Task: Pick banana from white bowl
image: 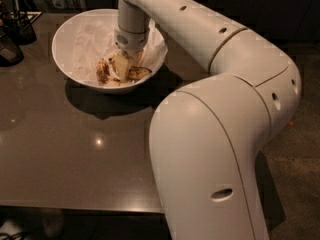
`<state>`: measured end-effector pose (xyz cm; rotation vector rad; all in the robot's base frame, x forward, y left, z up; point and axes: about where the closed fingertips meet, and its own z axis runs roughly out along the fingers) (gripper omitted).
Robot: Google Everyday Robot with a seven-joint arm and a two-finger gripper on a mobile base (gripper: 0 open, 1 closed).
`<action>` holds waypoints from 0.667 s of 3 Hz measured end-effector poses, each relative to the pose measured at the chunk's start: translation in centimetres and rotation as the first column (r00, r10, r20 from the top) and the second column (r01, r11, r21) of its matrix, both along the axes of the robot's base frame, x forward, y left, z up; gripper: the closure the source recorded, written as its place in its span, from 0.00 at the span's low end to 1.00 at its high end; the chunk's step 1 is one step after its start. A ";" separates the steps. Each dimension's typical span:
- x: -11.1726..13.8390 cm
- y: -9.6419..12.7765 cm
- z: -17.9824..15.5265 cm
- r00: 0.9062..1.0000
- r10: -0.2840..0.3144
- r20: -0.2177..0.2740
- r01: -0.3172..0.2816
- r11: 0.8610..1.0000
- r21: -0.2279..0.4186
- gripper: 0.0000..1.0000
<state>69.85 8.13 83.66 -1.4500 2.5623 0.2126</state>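
The white bowl [75, 41], lined with crumpled white paper, stands at the back left of the dark table. Brown-spotted banana pieces lie in its front right part: one piece [102, 70] to the left and one [138, 73] to the right of the gripper. I cannot tell which is the longer banana. My gripper [121, 66] reaches straight down into the bowl between these pieces, its tip among the fruit. The arm hides what lies under the gripper.
The dark glossy table [75, 149] spreads in front of the bowl. Dark objects [15, 31] stand at the far left edge. My white arm [215, 134] fills the right side of the view. A speckled floor [300, 184] lies to the right.
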 end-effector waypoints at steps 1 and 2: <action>0.0 0.0 0.0 1.000 0.000 0.000 0.000 1.000 0.001 1.00; -0.3 -1.1 2.0 0.999 -0.004 0.031 0.003 0.999 0.037 1.00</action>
